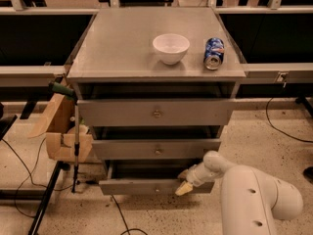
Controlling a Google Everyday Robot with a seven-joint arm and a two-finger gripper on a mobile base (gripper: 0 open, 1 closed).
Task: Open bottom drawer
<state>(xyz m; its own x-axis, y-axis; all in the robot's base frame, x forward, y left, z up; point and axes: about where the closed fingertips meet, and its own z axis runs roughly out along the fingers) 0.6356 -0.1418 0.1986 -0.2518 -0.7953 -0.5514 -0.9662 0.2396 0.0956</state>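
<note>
The bottom drawer (137,186) is the lowest, narrowest grey front of the cabinet, near the floor. It stands pulled out a little, with a dark gap above its front. My gripper (185,181) is at the right part of that drawer front, its cream-coloured fingertips (183,189) against the panel's upper edge. The white arm (254,199) comes in from the lower right. The drawer's knob is visible to the left of the gripper.
The middle drawer (156,149) and top drawer (156,112) sit above. A white bowl (170,48) and a blue can (214,53) stand on the cabinet top (122,48). A cardboard box (61,131) and a clamp stand at the left. Cables lie on the floor.
</note>
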